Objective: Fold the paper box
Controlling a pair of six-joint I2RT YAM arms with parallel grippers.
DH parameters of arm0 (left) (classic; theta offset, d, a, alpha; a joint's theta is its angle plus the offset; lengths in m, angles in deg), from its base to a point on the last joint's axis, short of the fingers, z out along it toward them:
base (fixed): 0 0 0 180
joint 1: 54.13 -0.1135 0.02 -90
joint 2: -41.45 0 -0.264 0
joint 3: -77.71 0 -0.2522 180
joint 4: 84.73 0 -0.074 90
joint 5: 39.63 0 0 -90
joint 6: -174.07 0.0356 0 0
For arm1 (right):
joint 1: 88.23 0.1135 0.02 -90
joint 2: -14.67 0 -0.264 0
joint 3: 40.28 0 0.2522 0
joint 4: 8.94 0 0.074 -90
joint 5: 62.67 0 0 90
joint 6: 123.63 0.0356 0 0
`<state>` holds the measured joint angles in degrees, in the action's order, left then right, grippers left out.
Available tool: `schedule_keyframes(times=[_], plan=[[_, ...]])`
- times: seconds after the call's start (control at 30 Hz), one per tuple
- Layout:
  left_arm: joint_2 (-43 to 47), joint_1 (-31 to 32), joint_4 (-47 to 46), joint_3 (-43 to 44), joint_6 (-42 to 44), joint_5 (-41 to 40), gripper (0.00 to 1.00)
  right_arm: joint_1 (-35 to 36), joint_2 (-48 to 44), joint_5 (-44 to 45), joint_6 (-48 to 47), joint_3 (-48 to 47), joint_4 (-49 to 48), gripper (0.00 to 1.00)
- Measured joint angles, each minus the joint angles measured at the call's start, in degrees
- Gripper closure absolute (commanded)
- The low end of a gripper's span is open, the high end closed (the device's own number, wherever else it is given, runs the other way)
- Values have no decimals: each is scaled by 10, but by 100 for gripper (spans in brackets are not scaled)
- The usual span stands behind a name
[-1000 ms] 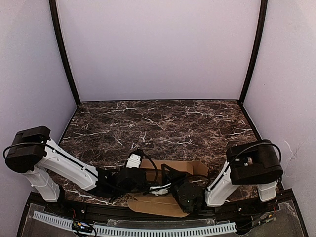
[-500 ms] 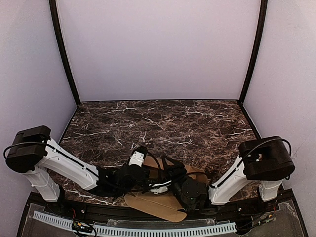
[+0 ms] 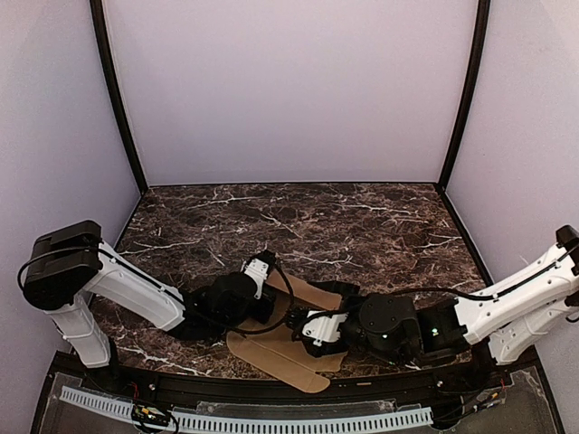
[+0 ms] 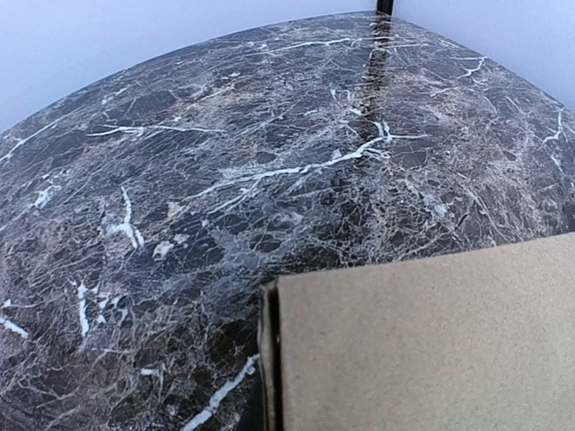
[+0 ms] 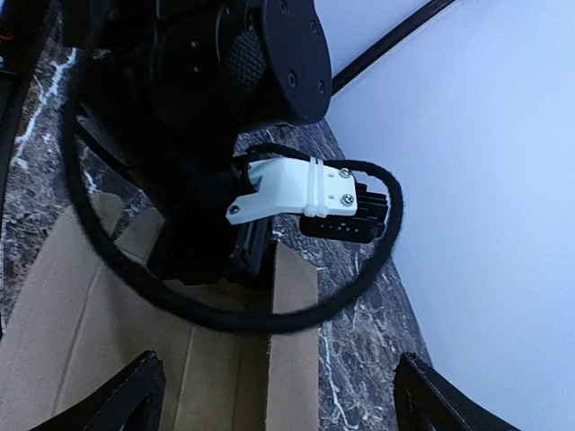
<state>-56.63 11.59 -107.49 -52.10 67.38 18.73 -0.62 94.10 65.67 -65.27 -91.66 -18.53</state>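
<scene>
Top external, tan paper box [image 3: 271, 358] on veined marble [image 3: 317, 226], right jaws spread, left jaws unclear.

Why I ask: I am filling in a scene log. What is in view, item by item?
paper box: one, tan-brown cardboard, near edge of the table, between the two arms.
table: one, dark brown marble with white veins, fills the floor of the enclosure.
walls: three, pale lilac, at the back and both sides.
corner posts: two, black, at the back corners.
slotted rail: one, white, along the front edge.
left arm: one, white and black, reaching in from the left.
right arm: one, white and black, reaching in from the right.
left end effector: one, black, at the cardboard's edge; grip unclear.
right end effector: one, black, open over the cardboard.
</scene>
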Motion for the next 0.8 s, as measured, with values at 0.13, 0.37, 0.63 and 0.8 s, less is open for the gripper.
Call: schedule_keyframes(times=[0.13, 0.37, 0.63, 0.8], plan=[[-14, -24, -21, 2, 28, 60, 99, -9, -94, -78, 84, 0, 111, 13], [-49, -29, -49, 18, 90, 158, 99, -114, -155, -192, 196, -33, 225, 31], [-58, -29, -65, 21, 130, 221, 99, -234, -128, -325, 281, -61, 252, 75], [-69, -29, -76, 23, 133, 232, 99, -278, -82, -403, 342, -63, 237, 100]])
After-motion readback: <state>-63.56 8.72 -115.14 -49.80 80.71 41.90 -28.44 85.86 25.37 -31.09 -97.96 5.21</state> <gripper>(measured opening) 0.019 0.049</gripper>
